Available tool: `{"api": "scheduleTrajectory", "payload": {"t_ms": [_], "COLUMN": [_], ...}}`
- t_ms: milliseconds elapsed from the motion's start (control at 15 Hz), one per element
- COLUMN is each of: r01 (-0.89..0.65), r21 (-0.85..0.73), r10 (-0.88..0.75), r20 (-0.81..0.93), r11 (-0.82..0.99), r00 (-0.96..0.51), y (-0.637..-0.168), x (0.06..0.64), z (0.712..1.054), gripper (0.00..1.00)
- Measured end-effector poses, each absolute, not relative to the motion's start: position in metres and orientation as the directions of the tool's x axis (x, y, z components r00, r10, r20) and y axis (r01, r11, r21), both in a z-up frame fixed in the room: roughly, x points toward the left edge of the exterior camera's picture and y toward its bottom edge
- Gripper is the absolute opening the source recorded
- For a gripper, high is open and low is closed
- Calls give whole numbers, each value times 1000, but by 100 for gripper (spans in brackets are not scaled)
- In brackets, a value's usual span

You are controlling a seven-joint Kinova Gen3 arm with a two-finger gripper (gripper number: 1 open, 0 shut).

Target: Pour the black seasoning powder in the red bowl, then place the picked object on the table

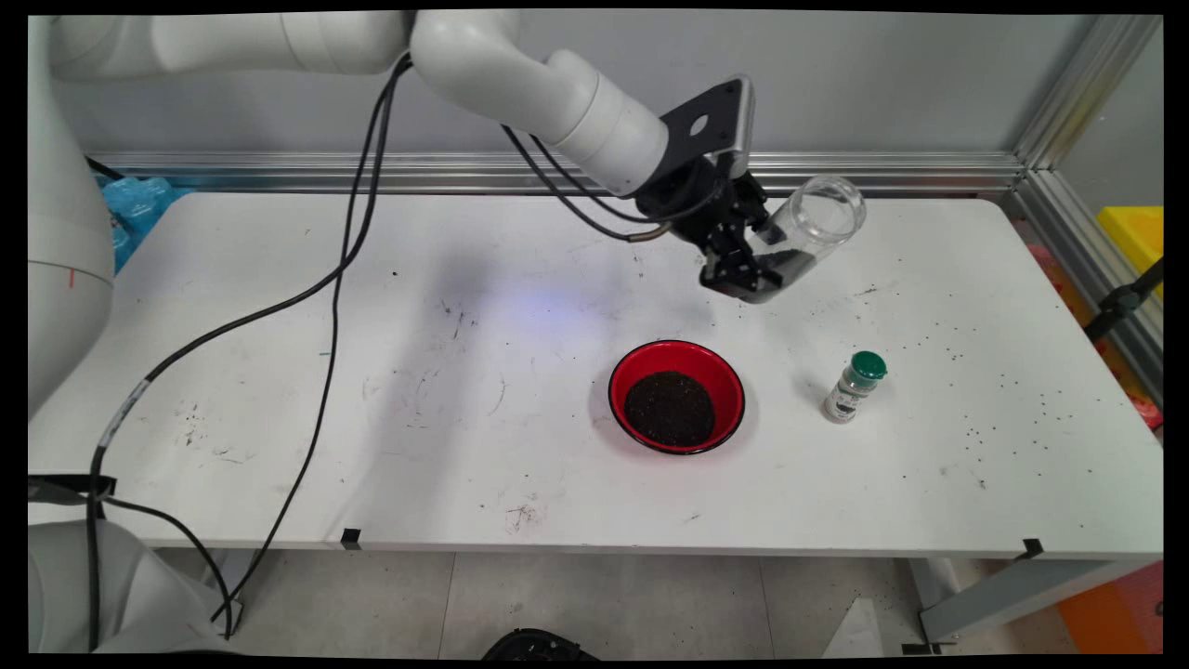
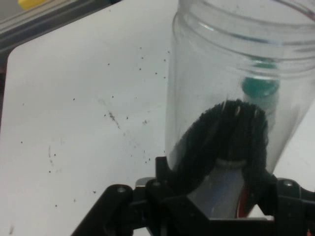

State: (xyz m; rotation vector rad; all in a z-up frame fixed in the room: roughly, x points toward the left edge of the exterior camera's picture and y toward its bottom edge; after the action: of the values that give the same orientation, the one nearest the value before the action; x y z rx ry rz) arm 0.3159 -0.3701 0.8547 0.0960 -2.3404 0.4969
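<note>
Gripper (image 1: 743, 265) is closed around a clear plastic jar (image 1: 806, 232) and holds it above the far side of the white table (image 1: 372, 372), clear of the surface. Its two black fingers (image 2: 167, 172) press on the lower part of the jar, near the bottom. The jar is tilted — its open mouth points up and to the right in the main view, toward the back wall, and its base is lower, at the gripper. Some dark granules (image 2: 226, 142) remain inside the jar, gathered at the lower end next to the fingers; the upper part of the jar is transparent and empty.

On the table, in front of the gripper and a little to the left in the main view, stands a red bowl (image 1: 676, 358) with a heap of the same dark material in it. To the right of the bowl, well apart from it, stands a small spice bottle with a green cap (image 1: 855, 386), upright. Through the jar wall in the hand view the green cap is visible. Many small dark grains (image 1: 1003, 390) are scattered on the right part of the table.
</note>
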Motion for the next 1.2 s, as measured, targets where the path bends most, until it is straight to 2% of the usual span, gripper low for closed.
{"api": "scheduleTrajectory", "payload": {"t_ms": [1200], "r01": [-439], "r21": [-105], "r10": [-182], "r20": [806], "r11": [892], "r00": [-563], "y": [-427], "x": [273], "z": [808], "gripper": [0]}}
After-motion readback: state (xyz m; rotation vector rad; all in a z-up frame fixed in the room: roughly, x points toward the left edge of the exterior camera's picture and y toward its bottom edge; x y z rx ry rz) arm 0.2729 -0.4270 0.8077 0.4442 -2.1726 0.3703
